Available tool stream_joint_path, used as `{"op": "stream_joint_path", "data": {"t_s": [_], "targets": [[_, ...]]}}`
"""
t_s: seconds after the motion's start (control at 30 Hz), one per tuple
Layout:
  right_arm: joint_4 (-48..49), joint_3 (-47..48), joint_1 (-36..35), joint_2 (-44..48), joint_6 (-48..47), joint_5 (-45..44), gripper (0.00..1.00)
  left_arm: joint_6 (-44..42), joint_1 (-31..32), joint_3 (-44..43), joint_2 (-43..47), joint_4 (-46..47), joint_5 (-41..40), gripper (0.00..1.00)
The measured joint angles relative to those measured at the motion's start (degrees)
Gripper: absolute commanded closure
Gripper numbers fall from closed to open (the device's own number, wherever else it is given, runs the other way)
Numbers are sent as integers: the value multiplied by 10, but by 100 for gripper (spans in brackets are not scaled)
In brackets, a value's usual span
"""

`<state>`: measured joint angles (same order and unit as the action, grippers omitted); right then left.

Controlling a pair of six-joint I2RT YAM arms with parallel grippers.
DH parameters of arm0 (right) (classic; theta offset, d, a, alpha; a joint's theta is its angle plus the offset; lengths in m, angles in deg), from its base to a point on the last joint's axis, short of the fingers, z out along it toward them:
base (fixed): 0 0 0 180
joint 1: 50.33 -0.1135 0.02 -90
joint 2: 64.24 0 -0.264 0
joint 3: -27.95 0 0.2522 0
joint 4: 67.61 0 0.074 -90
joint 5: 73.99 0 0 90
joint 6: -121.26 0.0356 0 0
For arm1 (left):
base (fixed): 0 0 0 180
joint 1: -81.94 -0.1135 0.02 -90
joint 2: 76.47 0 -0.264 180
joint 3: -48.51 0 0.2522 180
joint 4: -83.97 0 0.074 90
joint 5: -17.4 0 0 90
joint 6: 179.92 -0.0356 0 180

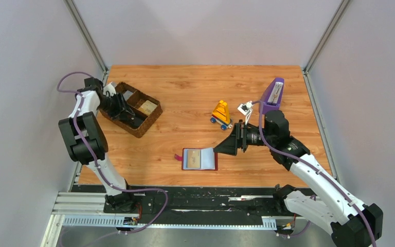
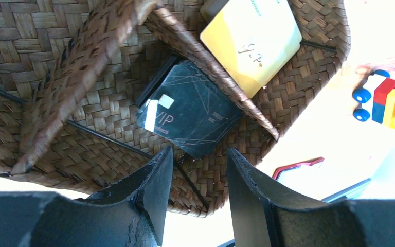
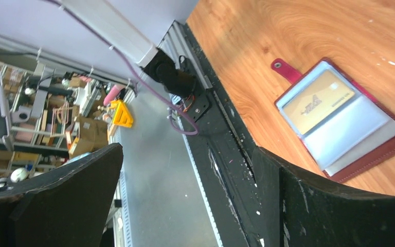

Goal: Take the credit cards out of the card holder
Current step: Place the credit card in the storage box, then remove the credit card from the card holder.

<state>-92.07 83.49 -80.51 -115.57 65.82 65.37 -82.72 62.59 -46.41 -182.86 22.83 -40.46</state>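
The dark red card holder (image 1: 199,159) lies open on the wooden table, snap tab to the left. In the right wrist view the card holder (image 3: 339,121) shows a tan card (image 3: 319,100) in its left grey-blue sleeve. My right gripper (image 1: 225,146) is open and empty, just right of and above the holder's right edge; it also shows in its wrist view (image 3: 185,180). My left gripper (image 1: 125,109) is open and empty over the wicker basket (image 1: 149,122). In the left wrist view my left gripper (image 2: 198,170) hovers over a black card (image 2: 187,108) lying in the basket, with a yellow card (image 2: 251,41) in the neighbouring compartment.
A yellow toy on blue wheels (image 1: 221,113) stands behind the card holder. A purple wedge-shaped stand (image 1: 273,92) is at the back right. The basket (image 2: 56,77) has a woven divider between its compartments. A black rail runs along the table's near edge (image 1: 211,198).
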Motion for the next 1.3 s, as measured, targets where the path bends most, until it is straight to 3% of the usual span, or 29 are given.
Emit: {"op": "stream_joint_path", "data": {"t_s": [0.2, 0.5, 0.67, 0.83, 1.0, 1.3], "targets": [[-41, 0, 0, -9, 11, -90, 2, 14, 35, -2, 58, -4, -27, 48], [-102, 1, 0, -29, 20, -172, 12, 53, 131, 19, 239, 11, -57, 49], [-99, -4, 0, -45, 34, -184, 27, 73, 247, 90, 303, 28, -74, 49], [-84, -29, -1, -70, 52, -191, 55, 101, 357, 180, 314, 39, -91, 51], [-54, -51, -28, -99, 85, -212, 60, 133, 410, 264, 327, 70, -95, 52], [23, -51, -100, -184, 125, -258, 70, 183, 422, 373, 337, 172, -49, 62]]}}
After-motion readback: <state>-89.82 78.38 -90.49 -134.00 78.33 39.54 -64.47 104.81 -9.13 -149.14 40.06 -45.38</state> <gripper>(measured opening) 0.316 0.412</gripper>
